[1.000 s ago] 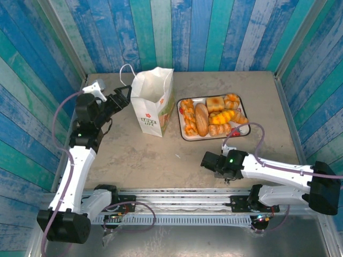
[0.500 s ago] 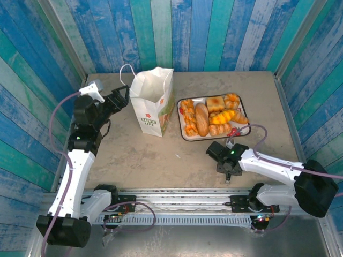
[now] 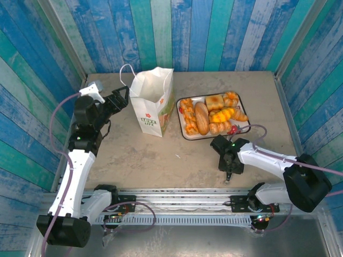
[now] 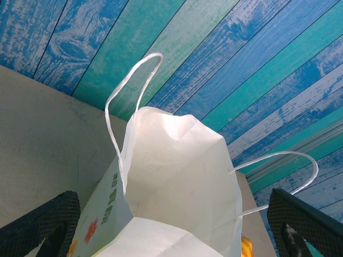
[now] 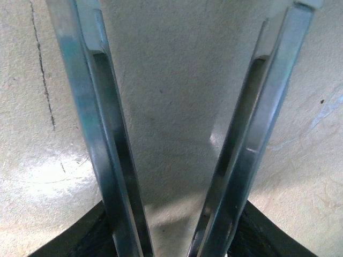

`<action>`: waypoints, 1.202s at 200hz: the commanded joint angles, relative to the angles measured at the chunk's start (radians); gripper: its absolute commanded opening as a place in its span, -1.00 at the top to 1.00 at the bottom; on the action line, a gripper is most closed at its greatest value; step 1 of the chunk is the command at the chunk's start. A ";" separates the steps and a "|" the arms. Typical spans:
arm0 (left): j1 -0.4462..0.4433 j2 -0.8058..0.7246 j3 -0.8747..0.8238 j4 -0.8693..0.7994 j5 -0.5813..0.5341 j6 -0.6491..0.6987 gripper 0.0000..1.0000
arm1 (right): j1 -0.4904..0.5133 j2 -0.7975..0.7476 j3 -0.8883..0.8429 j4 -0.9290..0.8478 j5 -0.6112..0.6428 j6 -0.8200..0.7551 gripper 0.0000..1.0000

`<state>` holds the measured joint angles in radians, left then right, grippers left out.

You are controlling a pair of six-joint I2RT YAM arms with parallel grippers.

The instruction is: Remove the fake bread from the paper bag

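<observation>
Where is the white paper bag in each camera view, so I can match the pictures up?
Top external: paper bag stands upright, left of centre, just left of the tray.
Left wrist: paper bag at lower centre, seen from above into its open mouth, both loop handles raised.
Right wrist: table between two metal fingers.
Shared landmark: the tan table, visible in all three.

We see the tall white paper bag (image 3: 153, 101), with thin loop handles, a small red logo and dark lettering on its front, standing upright on the tan table (image 3: 134, 155) with its mouth open and its handles arching up. The small golden-orange to brown toy pastries (image 3: 211, 119), among them an oval brown loaf, a square bun, rolls and croissant-like pieces, lie packed together on the white rectangular tray (image 3: 179, 110) just right of the bag.
</observation>
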<state>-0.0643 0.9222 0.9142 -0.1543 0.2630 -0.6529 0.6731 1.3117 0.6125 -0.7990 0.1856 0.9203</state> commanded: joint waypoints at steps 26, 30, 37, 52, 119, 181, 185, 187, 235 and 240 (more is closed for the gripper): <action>0.003 -0.029 0.007 -0.014 -0.020 0.019 -0.87 | -0.021 -0.022 0.020 0.006 -0.008 -0.046 -0.84; 0.003 -0.032 0.008 -0.014 -0.023 0.020 -0.88 | -0.022 -0.029 0.019 0.003 -0.009 -0.047 -0.99; 0.004 -0.034 0.009 -0.016 -0.027 0.019 -0.88 | -0.021 -0.042 0.019 -0.004 -0.008 -0.050 -1.00; 0.003 -0.039 0.009 -0.017 -0.037 0.017 -0.87 | -0.024 -0.069 0.023 -0.027 -0.001 -0.049 -1.00; 0.003 -0.073 0.017 -0.037 -0.086 0.021 -0.87 | -0.039 -0.278 0.151 -0.189 0.104 -0.094 -1.00; 0.002 -0.230 -0.082 -0.035 -0.389 0.033 -0.88 | -0.067 -0.459 0.297 -0.150 0.421 -0.219 -1.00; 0.003 -0.243 -0.092 -0.033 -0.409 0.035 -0.88 | -0.067 -0.459 0.301 -0.141 0.439 -0.229 -1.00; 0.003 -0.249 -0.096 -0.031 -0.418 0.037 -0.88 | -0.067 -0.459 0.302 -0.136 0.446 -0.237 -1.00; 0.003 -0.366 -0.263 0.025 -0.722 -0.012 -0.88 | -0.099 -0.416 0.289 0.008 0.664 -0.312 -1.00; 0.003 -0.376 -0.294 0.052 -0.746 -0.006 -0.87 | -0.102 -0.412 0.279 0.037 0.689 -0.325 -1.00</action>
<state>-0.0643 0.5854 0.7197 -0.1646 -0.2680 -0.6460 0.5831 0.8833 0.9142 -0.8646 0.6804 0.6498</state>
